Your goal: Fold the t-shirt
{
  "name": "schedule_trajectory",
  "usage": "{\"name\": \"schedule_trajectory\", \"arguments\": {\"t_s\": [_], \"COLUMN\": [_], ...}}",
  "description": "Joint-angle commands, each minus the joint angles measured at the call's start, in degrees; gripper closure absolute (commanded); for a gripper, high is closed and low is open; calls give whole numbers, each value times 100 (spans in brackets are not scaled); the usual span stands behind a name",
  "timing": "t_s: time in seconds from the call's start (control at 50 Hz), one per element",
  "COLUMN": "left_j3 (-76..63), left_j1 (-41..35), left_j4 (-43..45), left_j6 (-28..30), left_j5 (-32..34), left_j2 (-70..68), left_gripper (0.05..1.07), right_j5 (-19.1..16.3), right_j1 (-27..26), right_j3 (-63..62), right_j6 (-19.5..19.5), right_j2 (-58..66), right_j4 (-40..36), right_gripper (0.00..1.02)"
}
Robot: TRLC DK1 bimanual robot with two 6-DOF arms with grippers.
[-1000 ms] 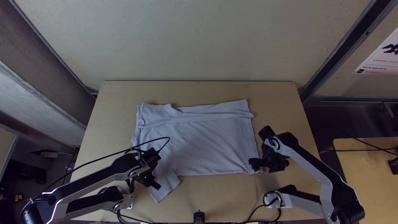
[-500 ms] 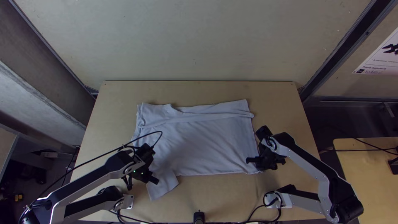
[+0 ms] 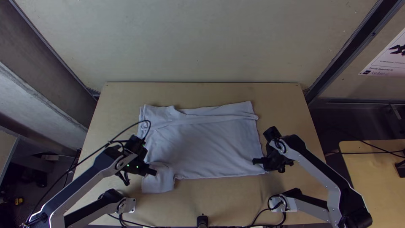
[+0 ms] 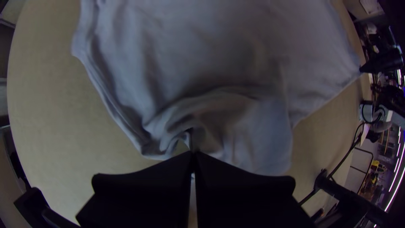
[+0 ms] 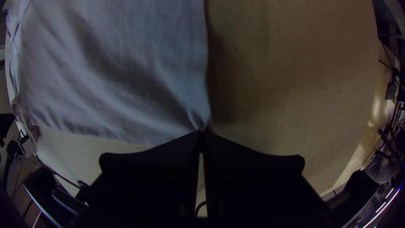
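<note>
Beige wall panelling [image 3: 198,42] is set behind the light wooden tabletop [image 3: 282,99], and both are framed at the sides by dark metal beams. At the far left, a yellow item [image 3: 18,201] is seen low in the dim area beyond the tabletop.

From the lower left, a silver-and-black arm [image 3: 80,185] is extended over the cloth, with a thin black cable [image 3: 95,152] looped above it. By the left claw [image 3: 145,169], its two wide black fingers brought together, the pale grey-blue fabric t-shirt [image 3: 202,147] is gripped near its near left corner; there the cloth is bunched, and a rounded flap is draped toward the near edge.

Across the middle of the tabletop the t-shirt is spread roughly as a rectangle, its far part crossed by a long raised fold. Its near right corner is pinched in the closed tips of the right claw [image 3: 265,166], carried by the other silver-and-black arm [image 3: 320,177]. Farther right, a second wooden table [image 3: 375,169] is seen, and above it a white printed poster [image 3: 386,61] is mounted.
</note>
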Motion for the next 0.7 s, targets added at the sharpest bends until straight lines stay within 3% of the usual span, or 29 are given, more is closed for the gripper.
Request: {"name": "schedule_trajectory", "arguments": {"t_s": [0.0, 0.2, 0.68], "left_j3": [324, 711, 1731], "left_j1": [423, 1328, 2259], "left_j4": [-145, -180, -39], "left_j6": [470, 1041, 1683], "left_j5": [59, 507, 691], "left_j2": [-129, -147, 855], "left_gripper": [104, 104, 104], "right_j5": [131, 228, 395], "right_j1": [-169, -239, -371], "right_j3": [237, 676, 1924], "right_j6": [86, 86, 60], "right_j2": [-49, 127, 1041], "right_j4": [-103, -103, -85], "right_gripper": [100, 100, 100]}}
